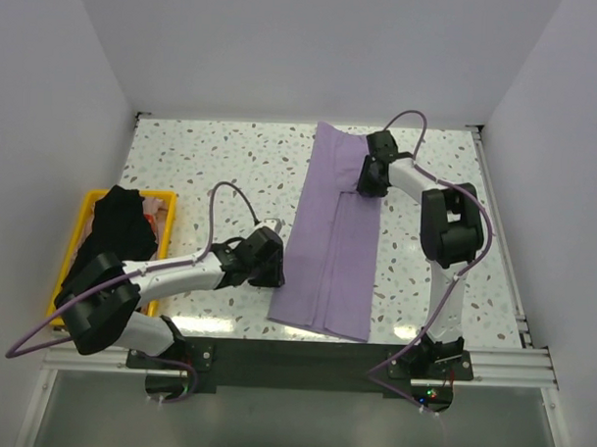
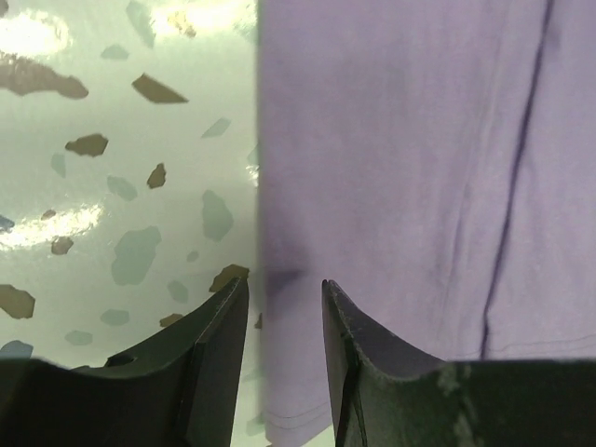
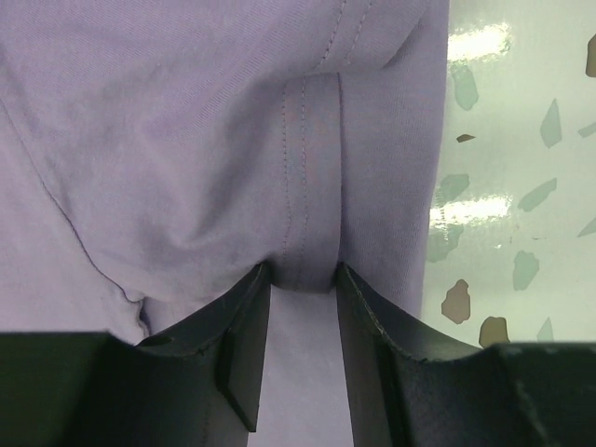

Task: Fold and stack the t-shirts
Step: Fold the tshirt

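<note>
lav tee (image 1: 337, 235) in long strip, far to near edge | R gripper (image 3: 303, 275) part open around hem band at far end, prob for crossfold | L gripper (image 2: 284, 289) slightly spread astride tee's left side, near end | blk tee (image 1: 117, 227) in crate (image 1: 83, 208), left edge

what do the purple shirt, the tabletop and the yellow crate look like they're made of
Purple shirt: soft matte knit, probably cotton; it creases and has stitched hems. Tabletop: hard, glossy speckled surface, maybe terrazzo or laminate; it shows glare. Yellow crate: probably rigid plastic, from its even colour.
</note>
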Controlling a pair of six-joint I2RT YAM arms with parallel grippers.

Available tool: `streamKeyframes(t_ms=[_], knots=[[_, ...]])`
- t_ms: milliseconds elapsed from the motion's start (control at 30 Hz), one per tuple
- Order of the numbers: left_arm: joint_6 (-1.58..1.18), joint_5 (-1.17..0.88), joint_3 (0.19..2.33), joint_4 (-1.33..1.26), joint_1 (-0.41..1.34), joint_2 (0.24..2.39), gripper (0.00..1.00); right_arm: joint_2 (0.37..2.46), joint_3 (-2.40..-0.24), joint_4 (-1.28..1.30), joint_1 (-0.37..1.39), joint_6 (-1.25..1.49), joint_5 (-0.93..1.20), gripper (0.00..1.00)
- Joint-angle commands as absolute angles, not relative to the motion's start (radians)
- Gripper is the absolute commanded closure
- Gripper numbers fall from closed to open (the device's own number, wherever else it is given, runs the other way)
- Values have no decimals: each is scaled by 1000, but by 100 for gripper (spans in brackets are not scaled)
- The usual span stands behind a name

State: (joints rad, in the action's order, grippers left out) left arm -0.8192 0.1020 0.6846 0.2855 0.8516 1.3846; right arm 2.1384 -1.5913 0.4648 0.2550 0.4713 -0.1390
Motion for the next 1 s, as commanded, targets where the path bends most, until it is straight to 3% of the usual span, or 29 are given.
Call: streamKeyframes(t_ms=[0, 167, 400, 467, 567, 733, 967], knots=[[-833, 111, 632, 259, 848, 1364, 58, 2117, -1577, 425, 259, 495, -143, 62], [-853, 68, 589, 216, 850, 1371, 60, 2109, -1577, 423, 258, 505, -134, 67], [-867, 35, 568, 201, 853, 1362, 61, 2102, -1574, 433, 258, 517, -123, 83], [-868, 32, 565, 202, 853, 1355, 61, 2091, -1571, 440, 258, 518, -123, 82], [-865, 28, 565, 206, 853, 1350, 61, 2079, -1568, 456, 258, 512, -126, 72], [-864, 25, 566, 209, 853, 1342, 62, 2072, -1557, 472, 259, 496, -146, 64], [-867, 21, 557, 207, 853, 1336, 62, 2065, -1549, 456, 258, 495, -163, 68]])
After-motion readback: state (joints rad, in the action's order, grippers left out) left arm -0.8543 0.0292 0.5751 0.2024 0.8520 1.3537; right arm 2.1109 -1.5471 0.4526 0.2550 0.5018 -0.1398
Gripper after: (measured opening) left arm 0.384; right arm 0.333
